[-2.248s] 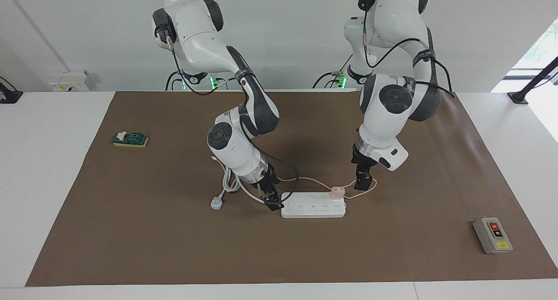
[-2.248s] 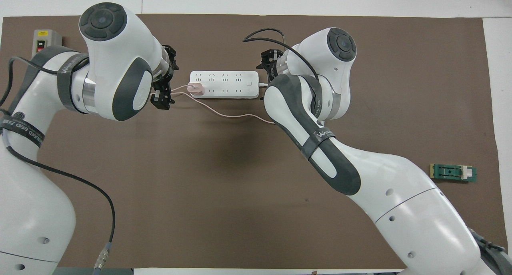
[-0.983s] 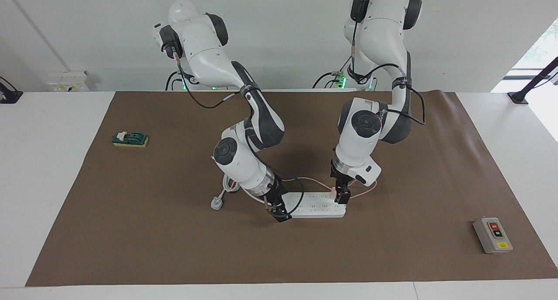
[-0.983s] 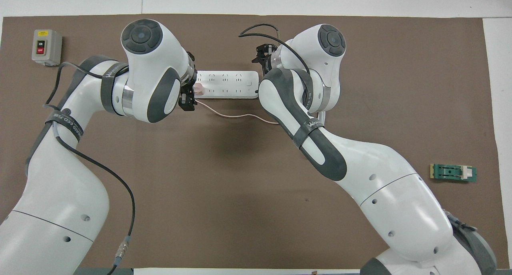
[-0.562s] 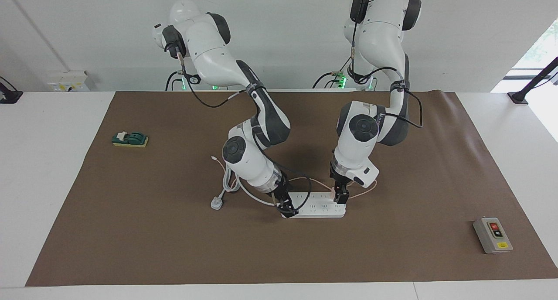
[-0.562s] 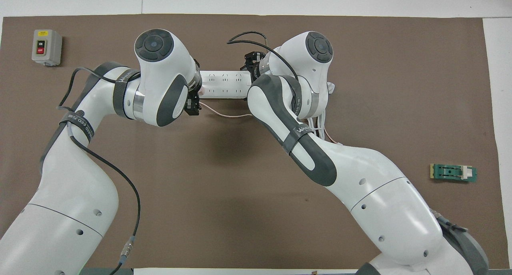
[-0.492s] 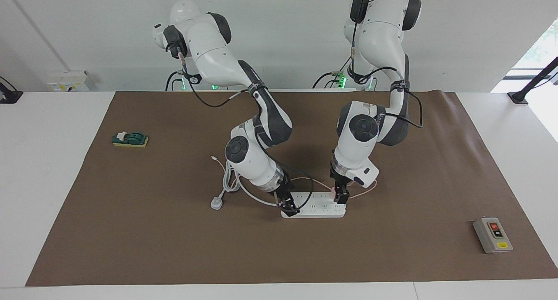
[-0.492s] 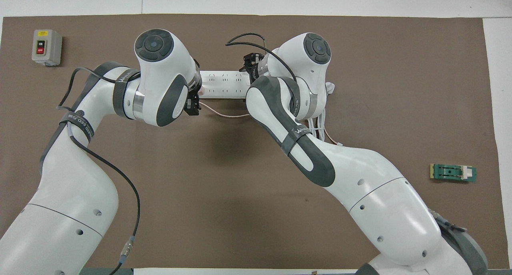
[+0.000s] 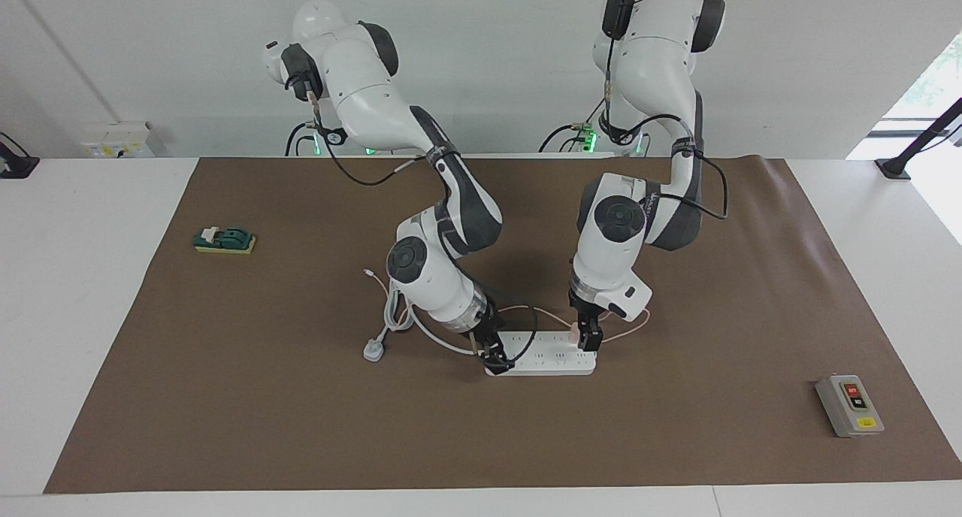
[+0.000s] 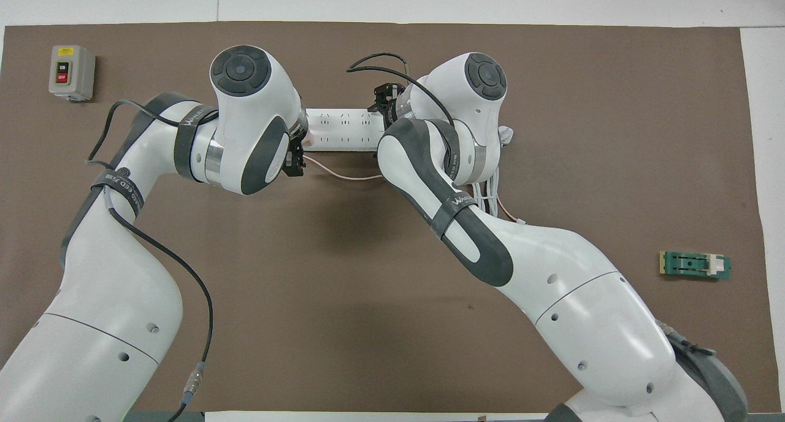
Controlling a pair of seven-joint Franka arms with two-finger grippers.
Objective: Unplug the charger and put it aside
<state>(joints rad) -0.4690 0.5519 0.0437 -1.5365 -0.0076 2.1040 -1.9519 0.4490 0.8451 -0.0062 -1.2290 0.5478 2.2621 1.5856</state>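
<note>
L end effector (image 9: 587, 340) at charger (image 9: 575, 332); R end effector (image 9: 496, 357) on strip (image 9: 549, 361) end.

White arms (image 9: 376, 119) with dark grey joints – black cables, black hands (image 9: 588, 340).

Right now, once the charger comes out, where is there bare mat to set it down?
Bare mat lies between the power strip and the grey switch box, and along the mat edge farthest from the robots. It is crowded around the strip: the left claw at the charger, the right claw on the strip's other end, the white cord beside it.
</note>
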